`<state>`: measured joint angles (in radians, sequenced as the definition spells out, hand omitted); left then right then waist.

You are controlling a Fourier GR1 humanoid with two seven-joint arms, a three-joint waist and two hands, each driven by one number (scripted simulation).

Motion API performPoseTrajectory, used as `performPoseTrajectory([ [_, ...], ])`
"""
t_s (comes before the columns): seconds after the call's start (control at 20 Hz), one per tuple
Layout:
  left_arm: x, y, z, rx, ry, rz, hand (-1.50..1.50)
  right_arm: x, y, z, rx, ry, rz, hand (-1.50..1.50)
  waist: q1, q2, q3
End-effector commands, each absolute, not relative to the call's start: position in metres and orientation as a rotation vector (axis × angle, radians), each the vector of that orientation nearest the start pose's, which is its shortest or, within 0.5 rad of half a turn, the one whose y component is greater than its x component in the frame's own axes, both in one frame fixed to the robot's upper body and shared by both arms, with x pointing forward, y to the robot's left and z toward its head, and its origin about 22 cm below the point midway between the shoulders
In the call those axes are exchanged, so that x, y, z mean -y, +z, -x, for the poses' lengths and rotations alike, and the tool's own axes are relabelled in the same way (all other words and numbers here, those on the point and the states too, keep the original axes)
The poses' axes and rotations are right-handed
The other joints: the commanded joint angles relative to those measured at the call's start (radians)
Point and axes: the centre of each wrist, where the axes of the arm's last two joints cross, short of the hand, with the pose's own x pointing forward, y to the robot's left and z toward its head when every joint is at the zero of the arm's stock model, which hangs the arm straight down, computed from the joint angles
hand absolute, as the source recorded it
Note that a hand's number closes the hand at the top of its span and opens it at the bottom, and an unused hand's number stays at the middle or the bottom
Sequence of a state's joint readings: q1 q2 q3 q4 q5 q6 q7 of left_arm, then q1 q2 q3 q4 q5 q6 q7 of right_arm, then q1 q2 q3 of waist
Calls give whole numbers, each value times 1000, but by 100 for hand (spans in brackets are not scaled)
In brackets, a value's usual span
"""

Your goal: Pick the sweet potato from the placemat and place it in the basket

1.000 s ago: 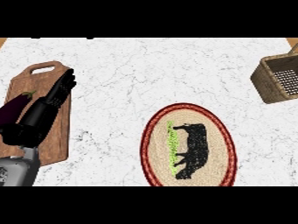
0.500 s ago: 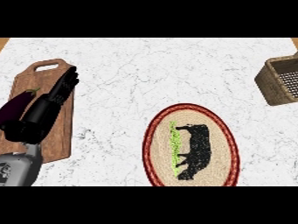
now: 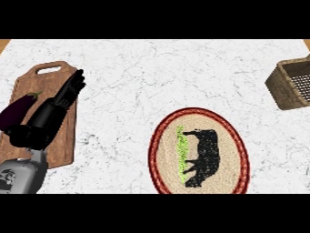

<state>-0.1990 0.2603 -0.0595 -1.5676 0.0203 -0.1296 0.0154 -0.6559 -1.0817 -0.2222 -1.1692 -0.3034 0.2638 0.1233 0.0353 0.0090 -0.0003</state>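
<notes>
Fingers (image 3: 73,86) of the left hand (image 3: 47,117) lie straight over the cutting board (image 3: 43,84), holding nothing, beside an eggplant (image 3: 16,113). No sweet potato shows on the placemat (image 3: 231,154); such root is probably firm, heavy, best grasped mid-body.

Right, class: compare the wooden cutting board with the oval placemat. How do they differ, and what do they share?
Shape: the cutting board is a long slab with a handle slot; the placemat is oval.
Look: the board is plain brown wood; the placemat is beige, red-rimmed, with a black animal picture.
Place: the board lies at the left, bearing an eggplant under the left hand; the placemat lies mid-counter, away from that hand.
Both lie flat on the white counter.
</notes>
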Motion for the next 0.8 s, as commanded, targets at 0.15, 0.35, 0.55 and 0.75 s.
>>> performPoseTrajectory([
  [0.15, -251, 56, -293, 1696, -400, -19, 0, 469, 284, -339, 1848, 363, 699, 150, -13, -1, 0],
  [0.35, -243, 61, -288, 1713, -416, -19, 0, 473, 264, -355, 1878, 370, 730, 150, -4, 1, 1],
  [0.55, -262, 63, -270, 1704, -404, -28, 0, 478, 253, -363, 1874, 113, 671, 150, 5, -3, 1],
  [0.75, -257, 54, -285, 1702, -404, -26, 0, 494, 272, -363, 1881, 213, 724, -150, 3, 4, 1],
])
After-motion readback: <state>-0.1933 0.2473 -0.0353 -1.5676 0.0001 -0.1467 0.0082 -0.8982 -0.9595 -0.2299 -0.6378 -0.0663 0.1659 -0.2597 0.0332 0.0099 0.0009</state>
